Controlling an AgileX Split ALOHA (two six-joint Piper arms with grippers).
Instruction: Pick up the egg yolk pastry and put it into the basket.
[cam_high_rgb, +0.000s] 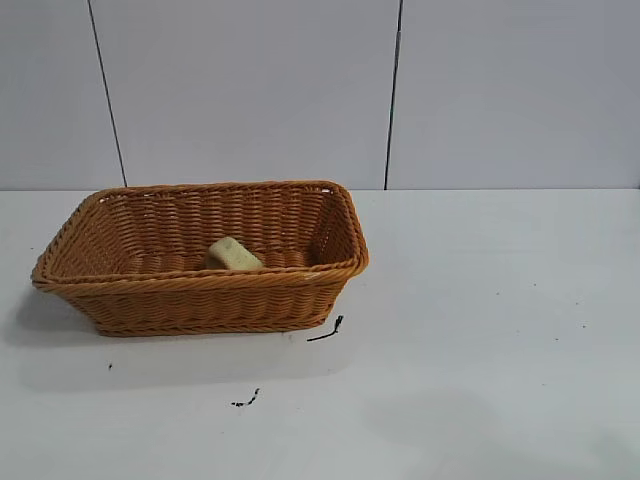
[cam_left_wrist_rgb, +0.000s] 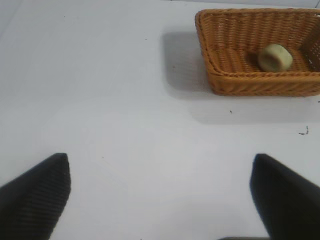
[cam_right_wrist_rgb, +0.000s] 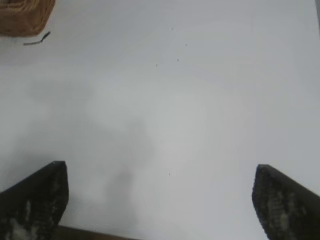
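Observation:
The orange-brown wicker basket stands on the white table at the left. The pale yellow egg yolk pastry lies tilted on its floor, near the front wall. Both also show in the left wrist view: the basket far off, the pastry inside it. My left gripper is open and empty over bare table, well away from the basket. My right gripper is open and empty over bare table; a corner of the basket shows far off. Neither arm shows in the exterior view.
A short black scrap lies on the table by the basket's front right corner, and a smaller dark mark lies nearer the front. A grey panelled wall stands behind the table.

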